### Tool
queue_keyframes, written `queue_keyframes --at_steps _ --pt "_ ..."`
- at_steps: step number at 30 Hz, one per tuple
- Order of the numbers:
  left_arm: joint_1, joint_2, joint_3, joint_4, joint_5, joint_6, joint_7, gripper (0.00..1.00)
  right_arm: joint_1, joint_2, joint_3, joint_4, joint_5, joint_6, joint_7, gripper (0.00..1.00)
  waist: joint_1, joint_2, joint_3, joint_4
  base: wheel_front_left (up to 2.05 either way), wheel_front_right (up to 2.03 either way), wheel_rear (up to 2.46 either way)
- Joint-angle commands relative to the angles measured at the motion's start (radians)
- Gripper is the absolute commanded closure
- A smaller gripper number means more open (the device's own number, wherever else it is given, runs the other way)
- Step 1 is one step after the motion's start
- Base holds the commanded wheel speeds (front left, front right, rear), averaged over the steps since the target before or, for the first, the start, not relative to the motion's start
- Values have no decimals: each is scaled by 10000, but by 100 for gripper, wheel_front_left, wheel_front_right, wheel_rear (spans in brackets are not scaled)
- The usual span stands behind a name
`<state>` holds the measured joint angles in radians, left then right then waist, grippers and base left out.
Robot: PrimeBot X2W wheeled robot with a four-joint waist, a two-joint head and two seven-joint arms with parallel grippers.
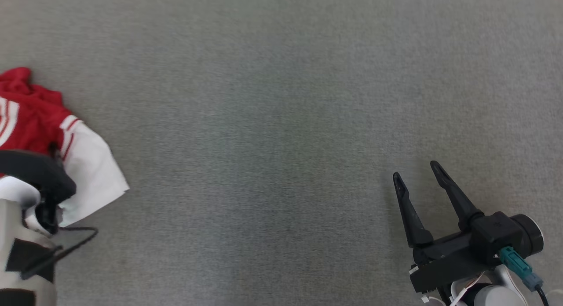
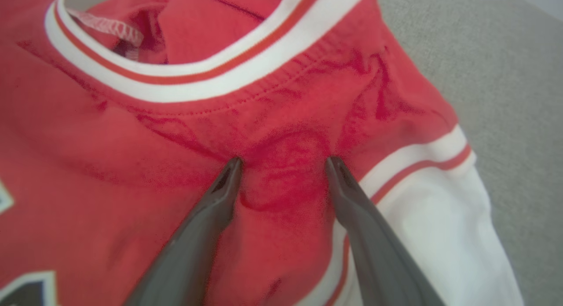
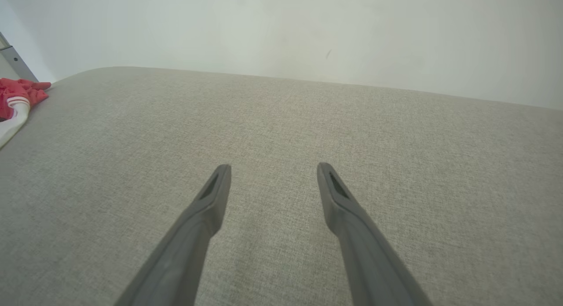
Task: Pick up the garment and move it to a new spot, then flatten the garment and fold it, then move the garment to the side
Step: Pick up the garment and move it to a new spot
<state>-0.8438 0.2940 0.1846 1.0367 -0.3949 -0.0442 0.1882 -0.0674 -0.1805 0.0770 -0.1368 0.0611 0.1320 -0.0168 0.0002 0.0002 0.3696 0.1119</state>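
The garment (image 1: 31, 117) is a red shirt with white sleeves and striped trim, crumpled at the far left of the grey surface. Seen close in the left wrist view, the garment (image 2: 132, 134) shows its white-and-red collar and one white sleeve. My left gripper (image 2: 285, 160) is open, its fingertips pressed into the red cloth just below the collar, with a puckered fold between them. In the head view my left wrist (image 1: 39, 178) covers part of the shirt. My right gripper (image 1: 417, 170) is open at the lower right, far from the shirt, with nothing between the fingers of the right gripper (image 3: 273, 167).
The grey fabric surface (image 1: 281, 121) stretches wide between the shirt and my right gripper. Its far edge (image 3: 308, 79) meets a pale wall. A metal bar (image 3: 15, 60) stands beyond the shirt (image 3: 15, 99) at the left.
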Motion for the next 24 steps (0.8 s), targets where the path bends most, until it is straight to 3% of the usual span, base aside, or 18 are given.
queue_keyframes --at_steps 1,4,6,18,24 --pt "-141 3 14 228 -71 -5 160 0 -140 61 -15 -78 -34 -26 -52 0 -2 -2 958 -915 0 0 0" --pt "-129 -179 -23 825 -189 17 767 1 -179 141 -99 -84 -24 -28 -141 0 -2 -2 993 -967 0 0 0" --pt "-260 -133 -152 1104 -124 52 1087 100 -243 258 -109 20 15 -26 -242 0 -2 -2 890 -920 0 0 0" --pt "-771 1292 -561 302 197 -432 610 100 -447 807 75 1219 221 -28 -941 0 -2 -2 -745 -410 0 0 0" --pt "-820 1359 -1034 -1007 447 -644 301 100 -228 980 -134 1677 300 -26 -1283 0 -2 -2 -1624 -170 0 0 0"
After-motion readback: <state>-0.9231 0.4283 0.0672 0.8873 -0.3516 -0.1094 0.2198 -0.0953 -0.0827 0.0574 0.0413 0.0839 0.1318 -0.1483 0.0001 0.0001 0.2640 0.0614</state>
